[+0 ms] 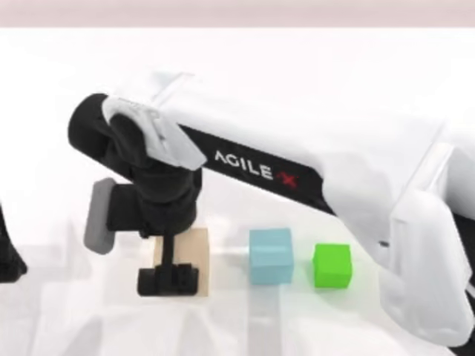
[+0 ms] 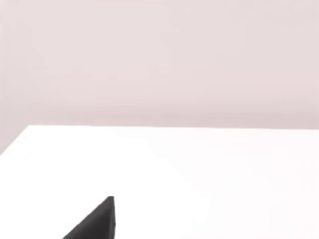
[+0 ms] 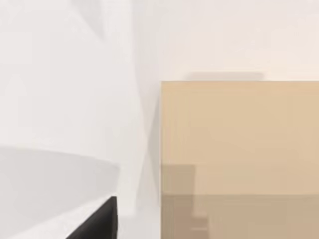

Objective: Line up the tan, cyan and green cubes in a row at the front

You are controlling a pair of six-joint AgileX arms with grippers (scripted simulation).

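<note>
Nearest your overhead camera is the right arm [image 1: 312, 174], whose white body with its AgileX lettering sweeps from the table's right edge across toward the left half, ending in a black wrist and the right gripper [image 1: 170, 280] hanging over the tan cube [image 1: 194, 251]. You can see the gripper's black finger block lying across that cube's front-left part, hiding much of its top, but you cannot tell from above whether the fingers are spread or drawn together, nor whether they touch the cube. Your right wrist view has the tan cube's face [image 3: 239, 149] in its right part, cut off at the bottom, with only one dark fingertip [image 3: 97, 221] showing beside it and clear of the cube's edge. Along the table's front edge the three cubes sit in a row: the tan cube toward the left, the cyan cube [image 1: 270, 255] near the middle, and the green cube [image 1: 332, 265] just beside the cyan one on its right, each apart from its neighbour. Your left arm [image 1: 9, 256] shows only as a dark sliver at the table's left edge; its wrist view looks over bare table [image 2: 174, 174] with one dark fingertip [image 2: 97, 221] in frame, so its state cannot be told either.
</note>
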